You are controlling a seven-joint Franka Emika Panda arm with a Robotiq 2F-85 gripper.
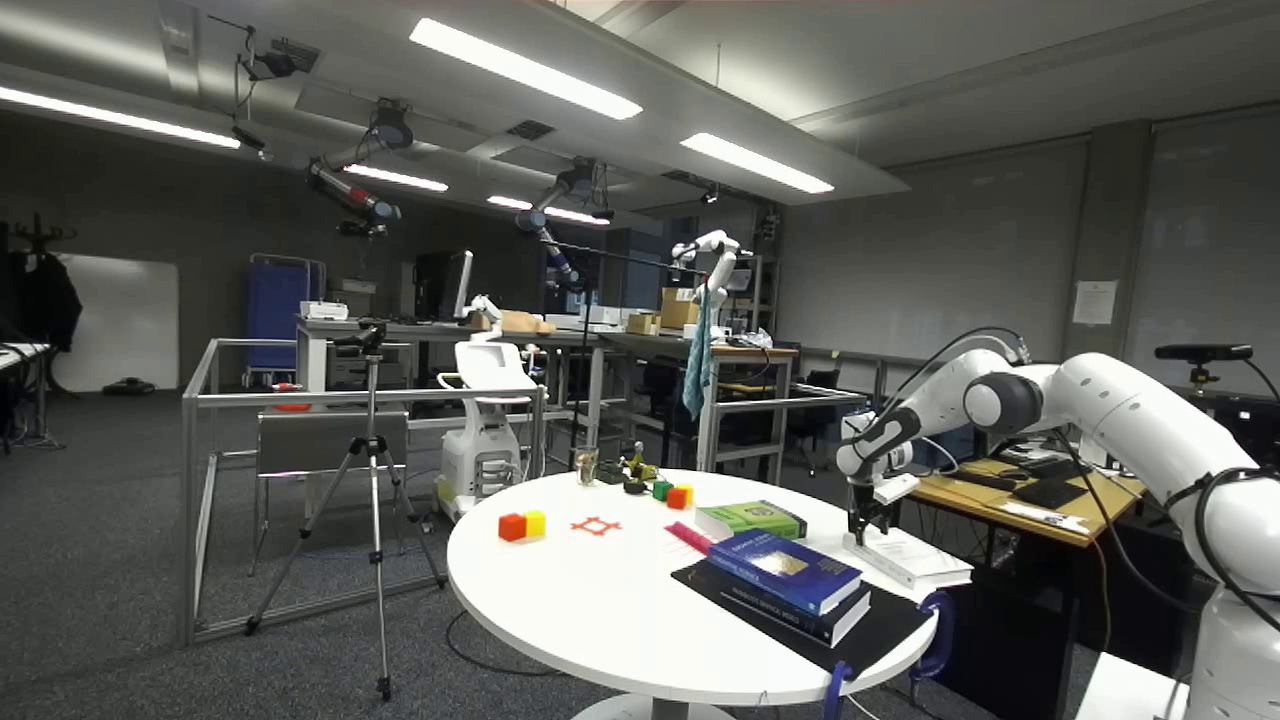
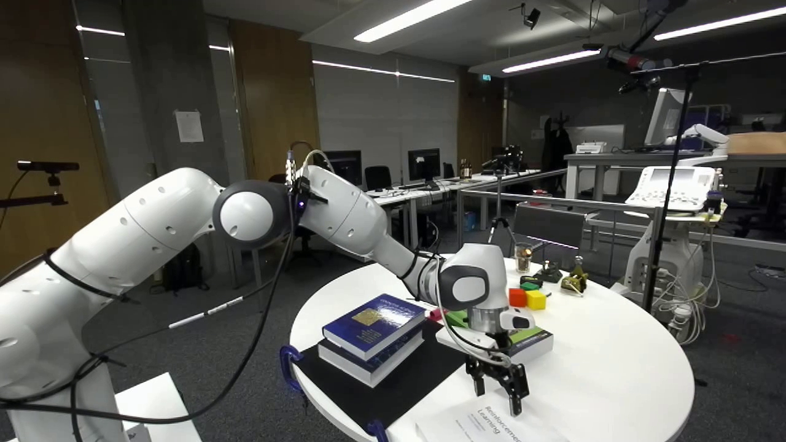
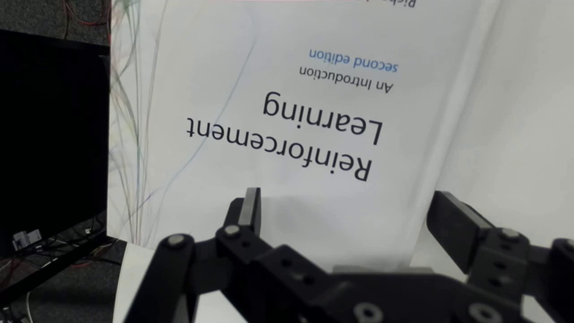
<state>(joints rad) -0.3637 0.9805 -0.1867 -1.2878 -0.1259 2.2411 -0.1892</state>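
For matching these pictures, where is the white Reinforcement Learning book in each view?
In an exterior view: book, right of centre, lower half.
In an exterior view: book, bottom edge, right of centre, cut off.
Wrist view: book, centre, title upside down.
Shared landmark: the open tool, near the book.

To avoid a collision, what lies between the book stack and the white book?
The mat, then a strip of table beside the white book, seen in an exterior view.
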